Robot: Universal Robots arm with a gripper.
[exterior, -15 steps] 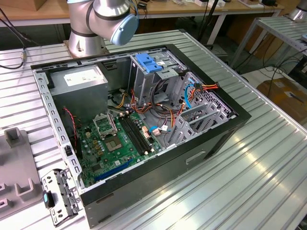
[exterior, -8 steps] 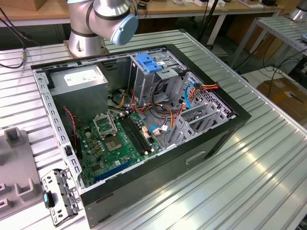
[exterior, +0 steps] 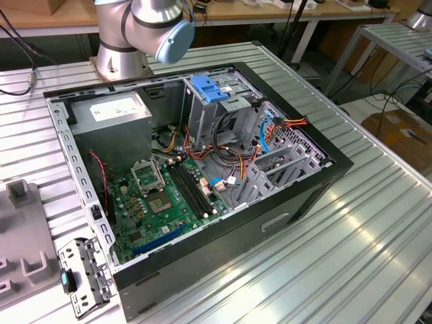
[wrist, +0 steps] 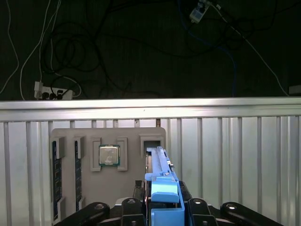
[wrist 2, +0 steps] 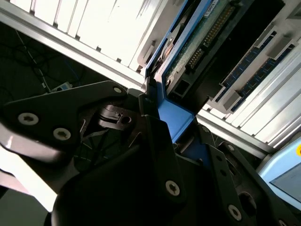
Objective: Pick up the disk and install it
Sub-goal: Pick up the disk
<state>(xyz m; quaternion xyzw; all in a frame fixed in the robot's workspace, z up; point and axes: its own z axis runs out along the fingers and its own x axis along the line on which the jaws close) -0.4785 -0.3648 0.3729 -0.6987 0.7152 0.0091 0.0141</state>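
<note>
A ribbed metal bench (exterior: 364, 223) carries an open computer case (exterior: 322, 177), with no disk apparent in its drive cage (exterior: 223, 108). At a grey parts tray (wrist: 66, 136), the disk (wrist: 162, 176) stands on edge, its blue rail pinched between the fingers (wrist 2: 157, 141). The grasp looks made; installation remains undone.

A ribbed aluminium bench (exterior: 378, 223) carries an open black computer case (exterior: 223, 251), which lies on its side across the middle of the bench, at an angle to its edges. A grey moulded tray (exterior: 27, 260) rests flat at the bench's edge on the exterior view's left; in the first wrist view the same tray (wrist: 131, 139) sits close to a long edge rail. A small perforated metal bracket (exterior: 84, 275) with a blue tab lies between the tray and the case's near corner, just beside the case. The robot arm's round base (exterior: 116, 59) stands near the bench's far edge, behind the case.
</note>
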